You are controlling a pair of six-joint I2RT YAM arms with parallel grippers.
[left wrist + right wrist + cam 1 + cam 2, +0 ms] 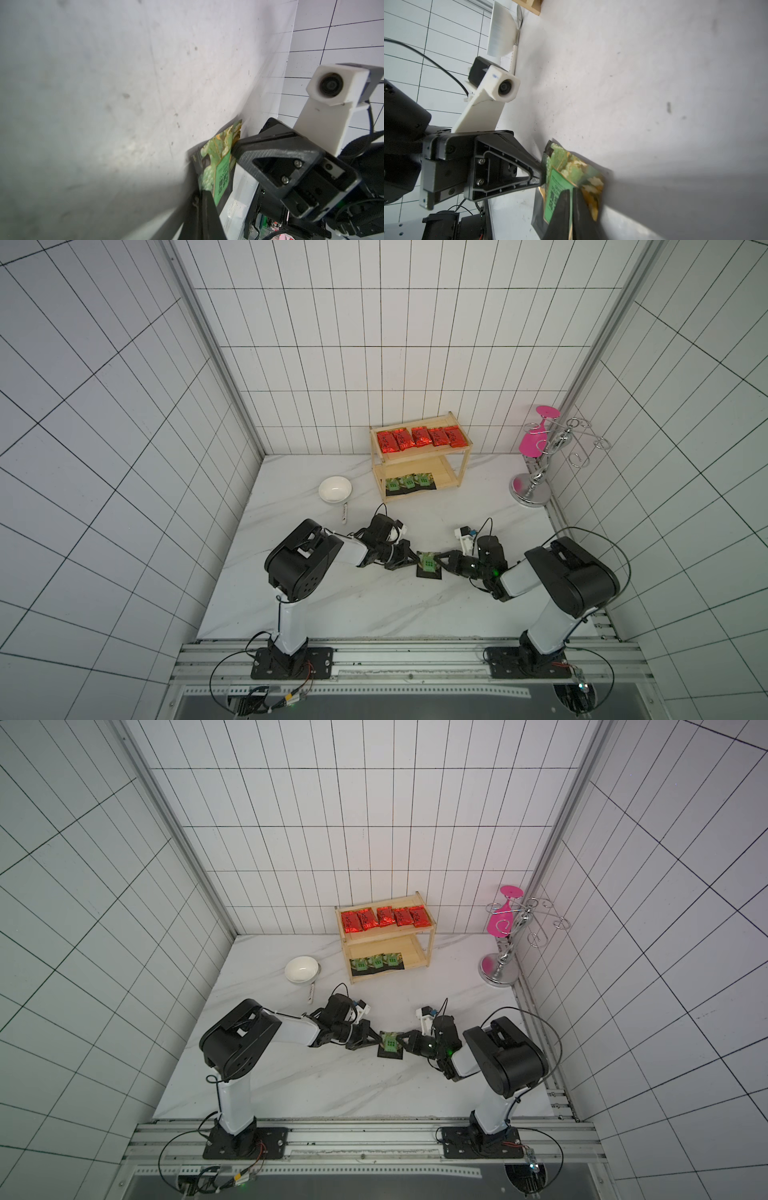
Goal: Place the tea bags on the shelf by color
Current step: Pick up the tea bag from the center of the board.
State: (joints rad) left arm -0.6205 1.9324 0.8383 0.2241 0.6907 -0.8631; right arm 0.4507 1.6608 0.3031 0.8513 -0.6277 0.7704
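Clamped left tool (pixel 417 561) on black tea bag (pixel 428 566) over worktop (pixel 332 597). Flanked it with right tool (pixel 440 562) — gripping or not, could not tell. Saw shelf (pixel 411 423) well behind, red tea bags (pixel 420 438) atop, black ones (pixel 409 483) below; white bowl (pixel 335 488), spoon (pixel 344 514) nearby.

Red bags (pixel 419 438) atop shelf (pixel 464 466), black ones (pixel 409 483) below — last bag (pixel 428 565) off-shelf.
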